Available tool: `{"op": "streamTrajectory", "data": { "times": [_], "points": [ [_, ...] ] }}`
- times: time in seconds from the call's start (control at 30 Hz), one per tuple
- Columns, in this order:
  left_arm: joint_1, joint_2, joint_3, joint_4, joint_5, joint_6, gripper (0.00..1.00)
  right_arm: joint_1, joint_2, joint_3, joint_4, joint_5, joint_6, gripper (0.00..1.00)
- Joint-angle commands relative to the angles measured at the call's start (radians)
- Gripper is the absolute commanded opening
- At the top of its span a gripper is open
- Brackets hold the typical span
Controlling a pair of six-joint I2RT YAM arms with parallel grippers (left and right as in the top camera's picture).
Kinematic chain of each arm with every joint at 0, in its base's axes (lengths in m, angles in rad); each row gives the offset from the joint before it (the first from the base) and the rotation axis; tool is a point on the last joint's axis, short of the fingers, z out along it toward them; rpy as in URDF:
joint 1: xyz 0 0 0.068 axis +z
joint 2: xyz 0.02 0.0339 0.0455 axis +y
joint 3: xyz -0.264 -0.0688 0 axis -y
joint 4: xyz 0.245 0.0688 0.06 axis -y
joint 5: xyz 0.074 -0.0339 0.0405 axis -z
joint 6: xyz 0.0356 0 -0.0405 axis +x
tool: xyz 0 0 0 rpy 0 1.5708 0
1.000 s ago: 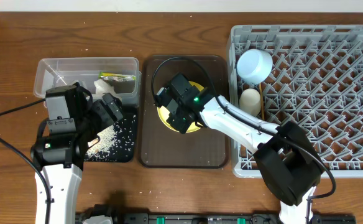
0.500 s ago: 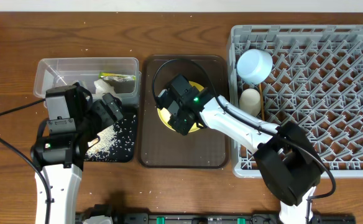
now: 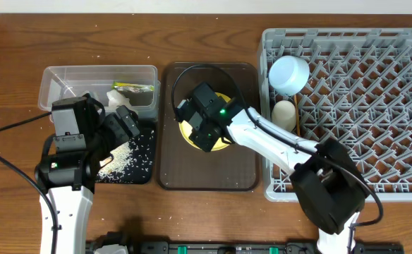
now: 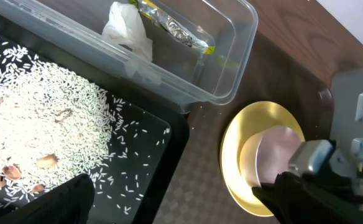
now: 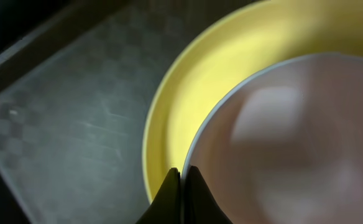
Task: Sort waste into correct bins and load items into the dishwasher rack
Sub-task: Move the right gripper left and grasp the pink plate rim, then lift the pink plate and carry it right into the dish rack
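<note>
Yellow plate (image 4: 231,152) flat on brown tray (image 3: 206,173), directly beneath right gripper (image 5: 183,182); fingers nearly together, can't tell if they bite; risk: pinkish cup's thin rim, tips skid, cup slides instead of lifting.

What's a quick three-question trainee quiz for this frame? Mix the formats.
1. True or false: the blue bowl sits in the dishwasher rack.
2. What lies beside the tissue in the clear tub? A) yellow plate B) snack wrapper C) white cup
3. Fill in: the black tray holds loose ____.
Key: 1 true; 2 B; 3 rice.
</note>
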Motion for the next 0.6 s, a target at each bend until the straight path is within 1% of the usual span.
{"op": "streamTrajectory", "data": {
  "times": [0.0,0.13,0.27,0.43,0.57],
  "points": [
    [0.004,0.001,0.022,0.0,-0.002,0.013,0.96,0.002,-0.113,0.047,-0.003,-0.062,0.064,0.01],
    [0.004,0.001,0.022,0.0,-0.002,0.013,0.96,-0.031,-0.243,0.047,-0.012,-0.062,0.119,0.01],
    [0.004,0.001,0.022,0.0,-0.002,0.013,0.96,-0.109,-0.388,0.047,-0.051,-0.088,0.143,0.01],
    [0.004,0.001,0.022,0.0,-0.002,0.013,0.96,-0.292,-0.535,0.047,-0.1,-0.303,0.142,0.01],
    [0.004,0.001,0.022,0.0,-0.002,0.013,0.96,-0.51,-0.592,0.047,-0.145,-0.521,0.136,0.01]
  ]
}}
